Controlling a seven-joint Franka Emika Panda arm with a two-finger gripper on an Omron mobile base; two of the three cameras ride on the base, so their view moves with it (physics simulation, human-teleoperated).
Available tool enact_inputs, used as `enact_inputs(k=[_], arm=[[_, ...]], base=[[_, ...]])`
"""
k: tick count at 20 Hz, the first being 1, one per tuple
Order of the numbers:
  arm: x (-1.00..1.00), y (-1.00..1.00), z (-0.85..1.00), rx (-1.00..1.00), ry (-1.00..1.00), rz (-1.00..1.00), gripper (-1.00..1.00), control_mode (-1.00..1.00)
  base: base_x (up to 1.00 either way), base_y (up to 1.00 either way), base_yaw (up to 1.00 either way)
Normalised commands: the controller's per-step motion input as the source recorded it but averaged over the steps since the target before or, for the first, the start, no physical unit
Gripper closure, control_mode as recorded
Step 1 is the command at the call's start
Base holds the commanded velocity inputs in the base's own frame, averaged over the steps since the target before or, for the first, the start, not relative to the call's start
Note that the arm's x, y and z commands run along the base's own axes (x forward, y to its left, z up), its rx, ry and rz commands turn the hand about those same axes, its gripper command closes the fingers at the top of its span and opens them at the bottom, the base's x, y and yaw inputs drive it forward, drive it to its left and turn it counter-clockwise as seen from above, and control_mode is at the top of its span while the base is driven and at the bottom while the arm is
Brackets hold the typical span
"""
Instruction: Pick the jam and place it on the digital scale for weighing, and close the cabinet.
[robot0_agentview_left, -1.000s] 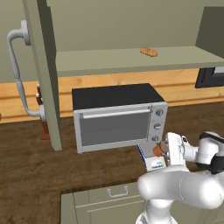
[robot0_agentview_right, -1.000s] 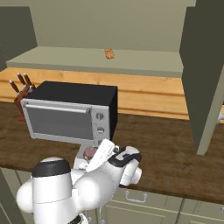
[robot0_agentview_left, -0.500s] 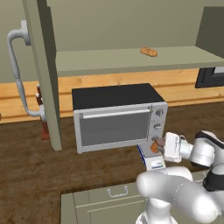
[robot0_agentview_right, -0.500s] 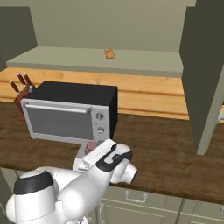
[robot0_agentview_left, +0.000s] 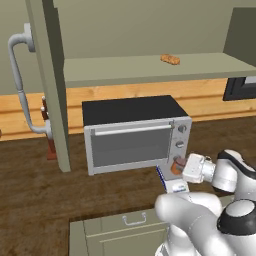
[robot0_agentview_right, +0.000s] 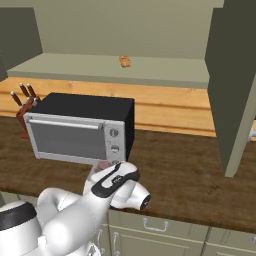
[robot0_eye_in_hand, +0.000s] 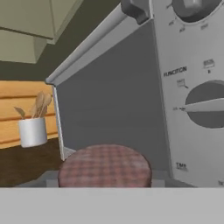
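Wood counter (robot0_agentview_left: 40, 200), jam just over the scale, cabinet doors open.

Jam (robot0_agentview_left: 176, 166) sits low by the toaster oven (robot0_agentview_left: 135, 132) front corner, right above the digital scale (robot0_agentview_left: 172, 184); whether it already rests on the platform I cannot tell. The gripper (robot0_agentview_left: 184, 168) is at the jar, its checked lid close under the hand camera, but the jaws are hidden, so pinching or let go I cannot tell. Judging by that, placing is nearly done and closing the cabinet (robot0_agentview_left: 50, 80) remains. Room is tight beside the oven, freer toward the front edge.
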Motion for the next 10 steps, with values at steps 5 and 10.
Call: enact_inputs(k=[5,10], arm=[[0.0,0.02,0.0,0.0,0.0,-0.07,-1.0,-1.0],[0.0,0.29,0.0,-0.03,0.0,-0.07,-1.0,-1.0]], base=[[0.0,0.0,0.0],[0.0,0.0,0.0]])
